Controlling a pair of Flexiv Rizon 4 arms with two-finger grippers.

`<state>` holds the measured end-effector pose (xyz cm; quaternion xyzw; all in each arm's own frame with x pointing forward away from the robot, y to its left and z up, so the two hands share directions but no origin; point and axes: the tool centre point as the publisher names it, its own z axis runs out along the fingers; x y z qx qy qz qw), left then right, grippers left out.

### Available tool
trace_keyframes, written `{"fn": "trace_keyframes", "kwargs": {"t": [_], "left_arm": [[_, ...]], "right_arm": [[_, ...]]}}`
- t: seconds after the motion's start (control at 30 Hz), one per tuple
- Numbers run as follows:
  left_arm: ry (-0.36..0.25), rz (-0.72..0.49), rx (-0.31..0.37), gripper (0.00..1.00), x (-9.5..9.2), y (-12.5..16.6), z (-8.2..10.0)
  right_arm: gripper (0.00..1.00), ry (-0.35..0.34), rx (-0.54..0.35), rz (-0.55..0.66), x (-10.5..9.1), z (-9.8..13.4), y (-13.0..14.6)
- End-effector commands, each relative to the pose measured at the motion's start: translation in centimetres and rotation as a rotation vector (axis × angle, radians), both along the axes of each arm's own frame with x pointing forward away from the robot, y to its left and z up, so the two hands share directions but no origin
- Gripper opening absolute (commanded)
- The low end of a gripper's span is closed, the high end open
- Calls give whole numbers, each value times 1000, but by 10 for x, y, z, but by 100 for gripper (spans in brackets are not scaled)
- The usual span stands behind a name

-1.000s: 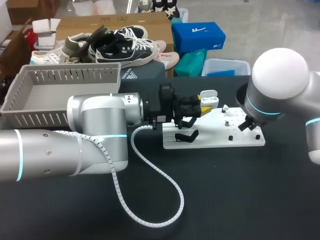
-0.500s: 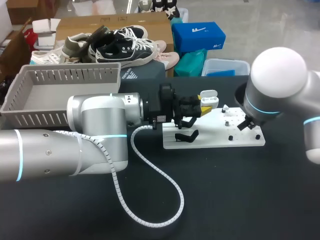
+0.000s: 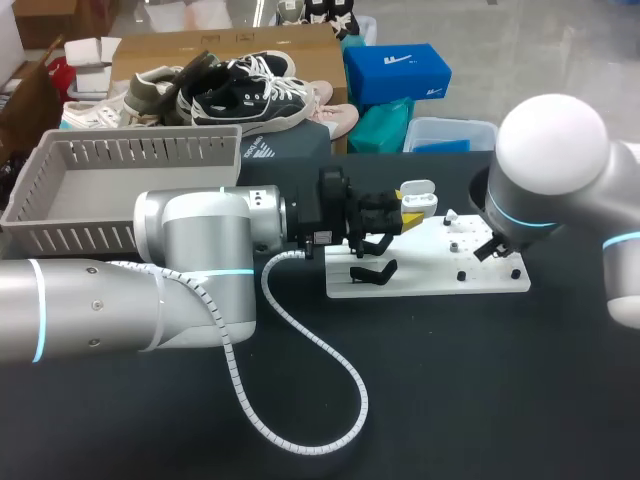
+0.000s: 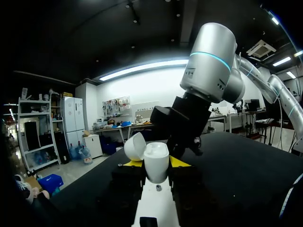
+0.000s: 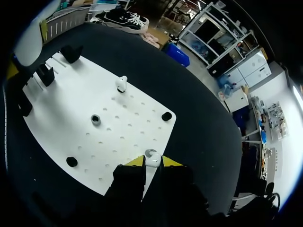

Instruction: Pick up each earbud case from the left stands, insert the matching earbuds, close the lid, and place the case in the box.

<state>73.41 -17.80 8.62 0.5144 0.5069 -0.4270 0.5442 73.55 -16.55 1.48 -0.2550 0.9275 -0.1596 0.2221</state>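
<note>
My left gripper (image 3: 404, 221) (image 4: 155, 164) is shut on a white earbud case (image 3: 415, 196) (image 4: 156, 160), held above the left part of the white board (image 3: 430, 268) with its lid (image 4: 135, 145) open. My right gripper (image 5: 152, 162) is low over the board's (image 5: 71, 109) right end. A small white earbud (image 5: 151, 158) sits between its yellow tips, which touch it on both sides. In the head view the right arm's body hides part of that gripper. A second white earbud (image 5: 121, 83) (image 3: 451, 215) stands upright farther along the board.
An empty black stand (image 3: 372, 270) sits on the board's left part. Black pegs (image 5: 166, 116) and a ring (image 5: 95, 119) dot the board. A grey slatted box (image 3: 120, 180) stands at the table's back left. A white coiled cable (image 3: 300, 400) loops over the front.
The right gripper's fingers have drawn together around the earbud on the board. The right arm shifted very slightly left. The left arm and case have not moved.
</note>
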Motion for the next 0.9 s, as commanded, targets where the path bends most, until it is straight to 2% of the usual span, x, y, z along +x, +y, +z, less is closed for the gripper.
{"fn": "trace_keyframes", "kwargs": {"t": [0.03, 0.3, 0.43, 0.9], "left_arm": [[-2, 2, -3, 0, -1, 0, 0], [-2, 2, -3, 0, -1, 0, 0], [-2, 2, -3, 0, -1, 0, 0], [-2, 2, -3, 0, -1, 0, 0]], "right_arm": [[0, -8, 3, -6, 1, 1, 0], [0, -37, 76, -52, -10, 32, -9], [0, -42, 115, -54, -24, 48, -12], [0, -42, 115, -54, -24, 48, -12]]}}
